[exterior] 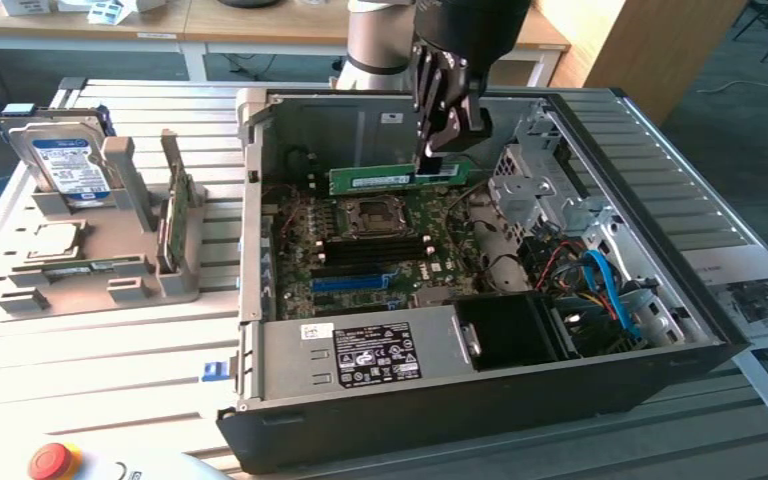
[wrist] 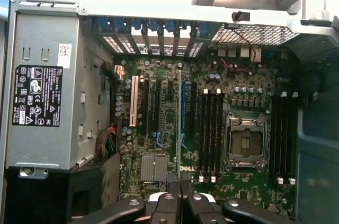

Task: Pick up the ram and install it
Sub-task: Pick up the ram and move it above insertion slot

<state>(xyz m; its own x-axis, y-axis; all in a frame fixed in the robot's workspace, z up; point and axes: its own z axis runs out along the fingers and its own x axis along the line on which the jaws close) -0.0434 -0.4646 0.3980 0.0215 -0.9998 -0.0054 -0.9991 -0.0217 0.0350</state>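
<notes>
Closest to wrist cam: gripper (wrist: 180,205), dark fingers nearly together, w/ motherboard (wrist: 175,128) spread beyond them. Exterior view: gripper (exterior: 440,160) is clamped on the ram (exterior: 384,179), gripping near the stick's 3 o'clock end. Rest of stick juts toward 9 o'clock, level, long edges horizontal. Ram sits inside the pc case (exterior: 245,220), at abt 12–1 o'clock of the cpu socket (exterior: 364,215); black slots (exterior: 357,250) lie at 6 o'clock of that socket. Whether ram's lower edge touches the board: can't tell. Edges: case back wall at 12 o'clock of ram, near. Drive cage (exterior: 534,185) at 3 o'clock, just beside gripper, tight. Open room toward 9 o'clock, btwn stick's free end and case side wall. Power supply (exterior: 371,355) at 6 o'clock, well apart. Parts rack (exterior: 104,230) at 9 o'clock, outside case.
</notes>
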